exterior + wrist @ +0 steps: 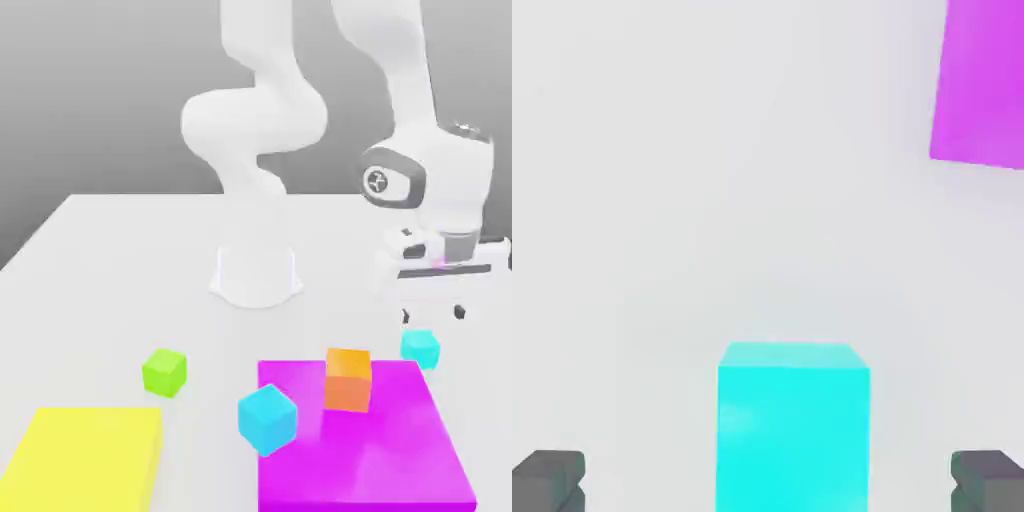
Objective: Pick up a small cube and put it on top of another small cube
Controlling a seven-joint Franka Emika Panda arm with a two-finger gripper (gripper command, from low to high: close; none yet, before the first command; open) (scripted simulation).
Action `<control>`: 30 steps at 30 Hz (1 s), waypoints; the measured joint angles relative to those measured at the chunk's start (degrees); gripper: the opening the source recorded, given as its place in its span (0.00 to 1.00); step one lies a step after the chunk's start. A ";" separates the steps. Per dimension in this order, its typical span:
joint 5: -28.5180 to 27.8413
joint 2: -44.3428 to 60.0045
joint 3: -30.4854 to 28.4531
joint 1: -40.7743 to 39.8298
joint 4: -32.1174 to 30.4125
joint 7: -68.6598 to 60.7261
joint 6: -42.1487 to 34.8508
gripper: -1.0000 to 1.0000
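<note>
On the white tabletop (120,260), the turquoise cube (420,347) sits directly below the gripper (432,313), apparently centred between its spread, empty fingers (548,478) (orange block (348,378) nearby).

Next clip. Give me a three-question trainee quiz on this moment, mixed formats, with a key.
1. True or false: the turquoise cube sits on the magenta slab.
2. Multiple choice: what rests on the magenta slab? A) the orange block B) the lime green cube C) the yellow slab
3. Fill in: the gripper is poised above the turquoise cube with its fingers ____.

Key: 1. False; it sits on the white table beside the slab. 2. A. 3. Open, one on each side of the cube, not touching it.
</note>
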 joint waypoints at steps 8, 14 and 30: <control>-9.17 9.17 -16.91 14.82 2.24 7.35 7.38 0.00; -6.13 5.82 -12.47 11.04 1.35 4.87 4.79 0.00; 19.67 -10.66 -13.44 -3.19 9.24 -35.31 -16.57 0.00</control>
